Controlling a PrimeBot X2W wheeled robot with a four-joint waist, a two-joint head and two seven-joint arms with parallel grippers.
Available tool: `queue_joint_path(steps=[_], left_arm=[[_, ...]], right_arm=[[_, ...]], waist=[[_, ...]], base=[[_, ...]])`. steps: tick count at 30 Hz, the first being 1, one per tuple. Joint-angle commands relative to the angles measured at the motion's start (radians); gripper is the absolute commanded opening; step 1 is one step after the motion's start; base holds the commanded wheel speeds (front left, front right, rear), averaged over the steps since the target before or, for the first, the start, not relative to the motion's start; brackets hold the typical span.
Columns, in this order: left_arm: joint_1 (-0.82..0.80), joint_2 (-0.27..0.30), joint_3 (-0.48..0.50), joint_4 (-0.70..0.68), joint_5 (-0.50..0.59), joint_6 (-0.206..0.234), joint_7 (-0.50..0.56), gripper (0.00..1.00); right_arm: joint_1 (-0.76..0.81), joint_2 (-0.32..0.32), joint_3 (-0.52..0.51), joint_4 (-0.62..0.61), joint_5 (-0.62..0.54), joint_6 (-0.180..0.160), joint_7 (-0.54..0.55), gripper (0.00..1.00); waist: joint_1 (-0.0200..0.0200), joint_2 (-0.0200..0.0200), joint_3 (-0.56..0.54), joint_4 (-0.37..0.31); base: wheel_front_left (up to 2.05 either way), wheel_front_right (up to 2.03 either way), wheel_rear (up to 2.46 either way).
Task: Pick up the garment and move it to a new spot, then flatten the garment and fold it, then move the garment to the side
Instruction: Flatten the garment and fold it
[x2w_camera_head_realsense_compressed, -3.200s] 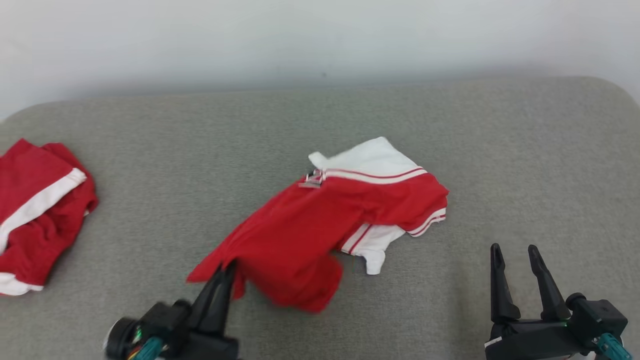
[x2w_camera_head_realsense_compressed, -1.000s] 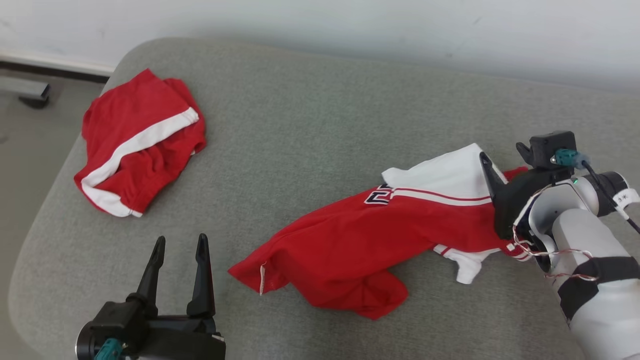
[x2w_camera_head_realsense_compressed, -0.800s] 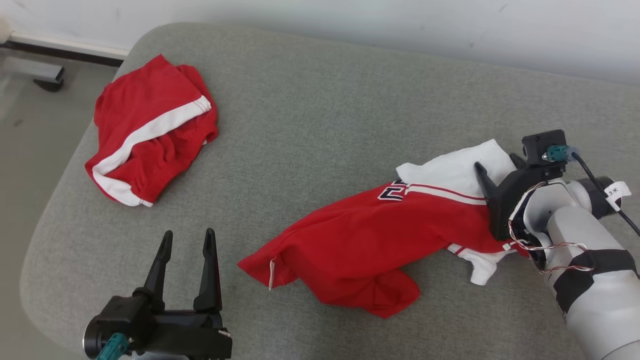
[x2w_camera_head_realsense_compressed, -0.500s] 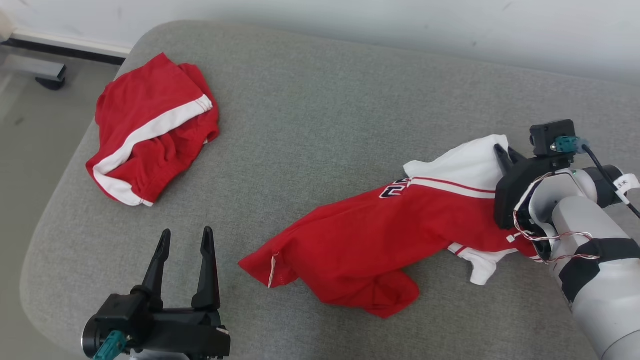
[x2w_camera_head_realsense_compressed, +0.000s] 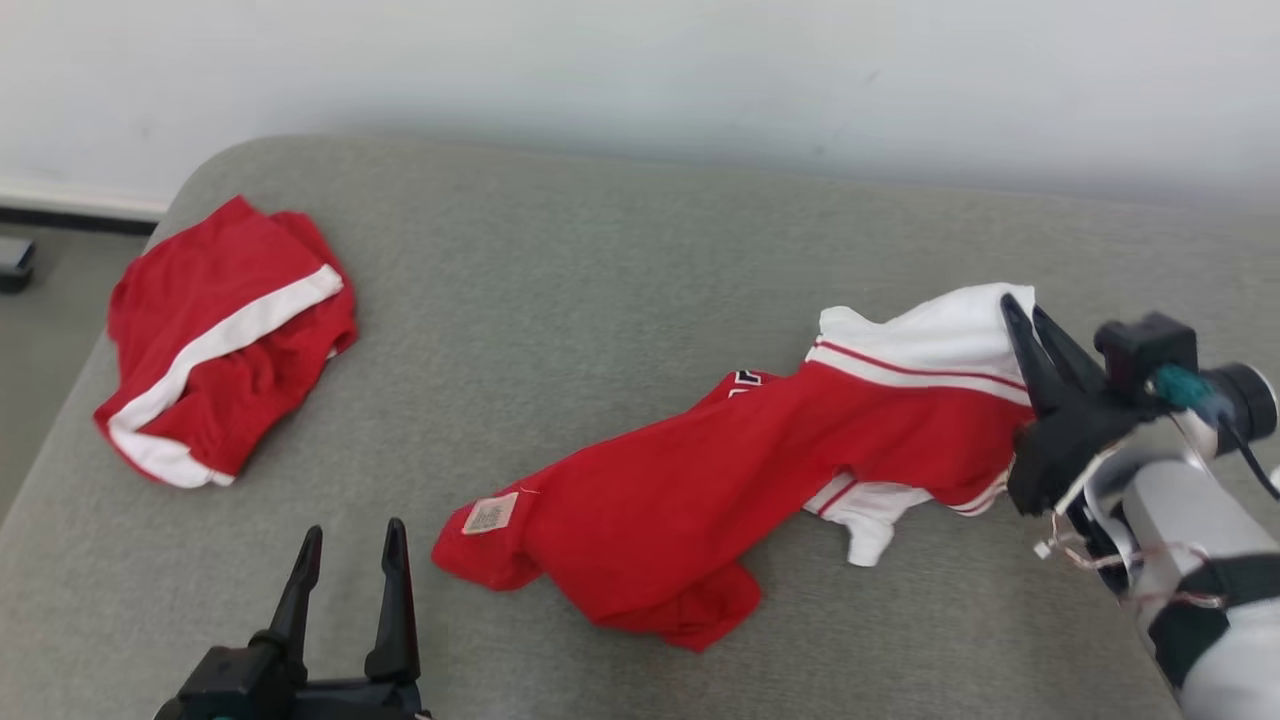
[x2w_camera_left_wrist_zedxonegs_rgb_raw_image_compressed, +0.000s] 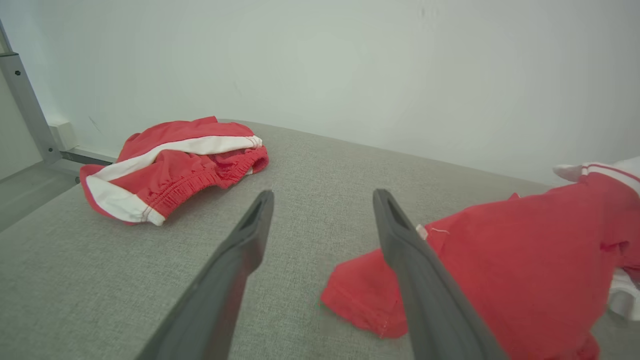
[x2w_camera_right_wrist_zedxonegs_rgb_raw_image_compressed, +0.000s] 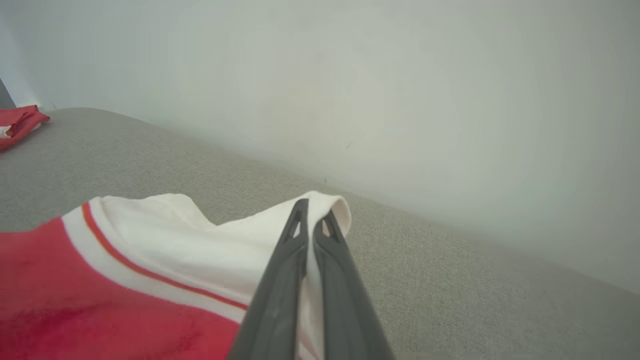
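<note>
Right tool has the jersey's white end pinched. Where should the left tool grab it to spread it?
I'd take the jersey by its red hem corner beside the sewn label: it is the free end opposite the pinch of the right tool. Bring the open left tool in low from its own side, straddling the edge; that corner lies nearest it on the cushion.

A bare, lab-like room — grey padded surface, plain white wall, metal frame post beside.
</note>
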Motion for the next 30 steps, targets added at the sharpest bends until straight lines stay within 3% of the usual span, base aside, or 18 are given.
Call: queue_joint_path(steps=[1,6,13,21,23,30], left_arm=[[0.017,-0.001,0.004,0.001,0.014,-0.001,-0.003,1.0],[0.041,-0.001,0.01,0.005,0.013,-0.007,-0.003,1.0],[0.052,-0.001,0.015,0.011,0.016,-0.008,-0.003,1.0],[0.047,-0.001,0.015,0.023,0.018,-0.017,-0.003,1.0],[0.053,-0.001,0.014,0.025,0.02,-0.016,-0.003,1.0],[0.063,-0.001,0.018,0.032,0.022,-0.02,-0.003,1.0]], right_arm=[[0.037,-0.009,-0.005,-0.027,-0.008,-0.002,-0.006,0.0],[0.261,-0.042,-0.108,-0.286,-0.047,-0.002,-0.009,0.0],[0.622,0.015,-0.302,-0.584,-0.12,-0.002,-0.008,0.0],[0.854,0.097,-0.45,-0.692,-0.168,-0.002,0.033,0.0],[0.867,0.114,-0.465,-0.703,-0.168,-0.002,0.032,1.0],[0.858,0.139,-0.492,-0.764,-0.168,-0.002,0.01,1.0]], waist=[[0.0001,-0.0001,-0.054,-0.066],[0.0001,-0.0001,-0.074,-0.119],[0.0001,-0.0001,-0.085,-0.164],[0.0001,-0.0001,-0.095,-0.177],[0.0001,-0.0001,-0.101,-0.177],[0.0001,-0.0001,-0.122,-0.169]], base=[[0.0,0.0,0.0],[0.0,0.0,0.0],[0.0,0.0,0.0],[0.0,0.0,0.0],[0.0,0.0,0.0],[0.0,0.0,0.0]])
